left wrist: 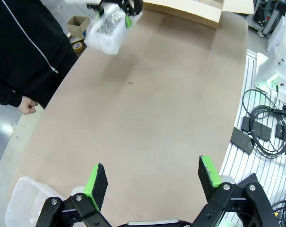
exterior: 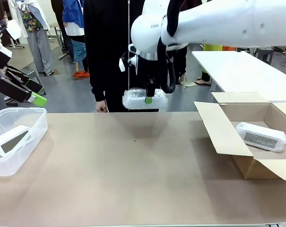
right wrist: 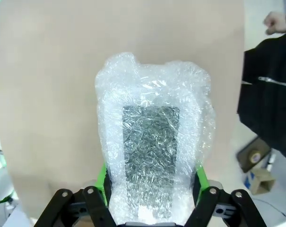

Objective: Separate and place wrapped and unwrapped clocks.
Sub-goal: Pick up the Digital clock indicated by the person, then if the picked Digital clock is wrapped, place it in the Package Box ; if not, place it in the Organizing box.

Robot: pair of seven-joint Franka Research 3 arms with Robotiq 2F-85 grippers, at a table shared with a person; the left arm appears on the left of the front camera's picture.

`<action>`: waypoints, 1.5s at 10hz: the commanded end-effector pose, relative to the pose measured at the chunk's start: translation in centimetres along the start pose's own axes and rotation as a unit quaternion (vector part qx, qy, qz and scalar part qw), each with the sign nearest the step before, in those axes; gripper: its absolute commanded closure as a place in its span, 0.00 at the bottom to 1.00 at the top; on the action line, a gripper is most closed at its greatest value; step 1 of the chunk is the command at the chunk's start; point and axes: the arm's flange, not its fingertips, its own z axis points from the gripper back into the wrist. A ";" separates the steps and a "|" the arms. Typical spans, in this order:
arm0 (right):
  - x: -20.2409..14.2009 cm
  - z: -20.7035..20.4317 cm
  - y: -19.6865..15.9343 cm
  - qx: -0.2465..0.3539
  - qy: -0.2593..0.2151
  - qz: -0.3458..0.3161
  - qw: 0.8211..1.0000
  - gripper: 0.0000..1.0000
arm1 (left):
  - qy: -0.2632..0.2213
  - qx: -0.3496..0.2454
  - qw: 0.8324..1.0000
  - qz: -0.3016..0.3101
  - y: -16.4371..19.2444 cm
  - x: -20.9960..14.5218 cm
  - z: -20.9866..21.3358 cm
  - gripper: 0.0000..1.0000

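A bubble-wrapped clock [exterior: 138, 99] hangs in the air over the table's far middle, with my right gripper [exterior: 149, 97] shut on it. In the right wrist view the green pads press both sides of this wrapped clock [right wrist: 152, 142], dark face up, in the right gripper [right wrist: 152, 182]. A second wrapped clock [exterior: 262, 136] lies inside the cardboard box [exterior: 218, 127] at the right. The bare white clock [exterior: 10, 140] lies in the clear plastic bin [exterior: 20, 116] at the left. My left gripper [exterior: 35, 92] hovers above that bin, open and holding nothing [left wrist: 154, 182].
A person in black stands at the table's far edge, one hand [exterior: 101, 107] resting by it, close behind the held clock. The box's flaps stand open at the right. The brown tabletop [exterior: 133, 175] lies between bin and box. Cables lie off the table's side [left wrist: 265, 137].
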 end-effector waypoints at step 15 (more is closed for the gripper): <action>0.3 7.2 6.0 -0.040 -0.017 0.003 0.999 0.73 | -0.002 -0.001 1.000 0.000 0.0 -0.1 0.1 0.00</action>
